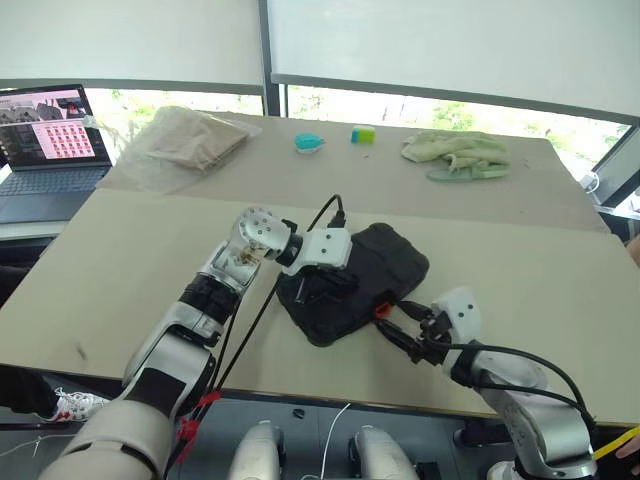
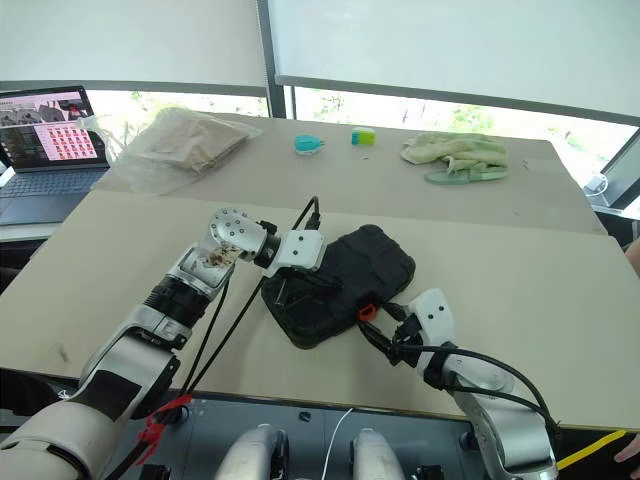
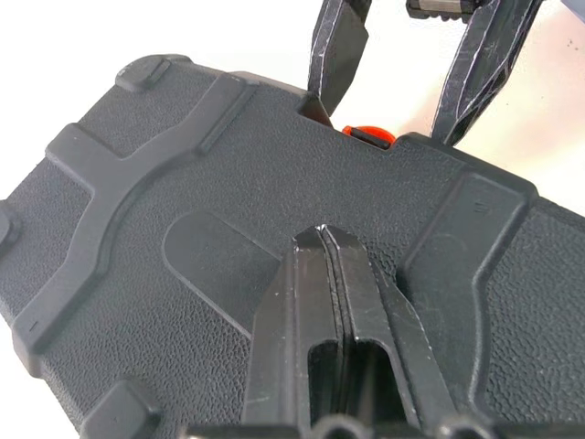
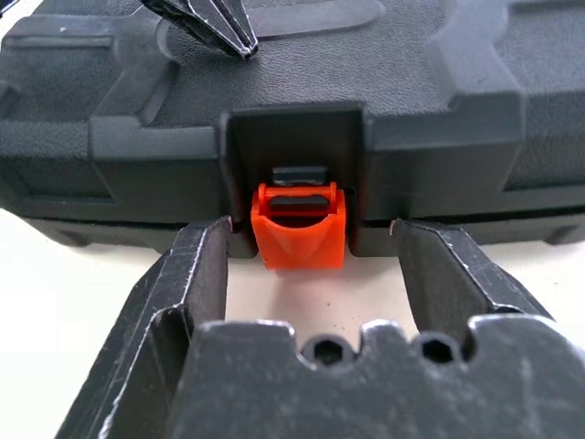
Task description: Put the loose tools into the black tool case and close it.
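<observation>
The black tool case (image 1: 385,262) lies closed on the tan table, its lid down. No loose tools are in view. My left gripper (image 1: 316,290) is shut, and its tip (image 3: 324,234) rests on the textured lid near the middle. The small orange latch (image 4: 297,229) sits in the notch on the case's front edge, nearest me. My right gripper (image 4: 309,227) is open just in front of that edge. One of its fingers (image 4: 196,265) stands on each side of the latch without touching it. From the head, the right gripper (image 2: 374,326) is at the middle of the case's near right edge.
A laptop (image 1: 50,140) stands at the far left. A clear bag of brown material (image 1: 190,140), a teal object (image 1: 309,142), a small green-blue block (image 1: 363,133) and a green cloth (image 1: 455,150) lie on the far table. A black cable (image 1: 250,330) hangs along my left arm.
</observation>
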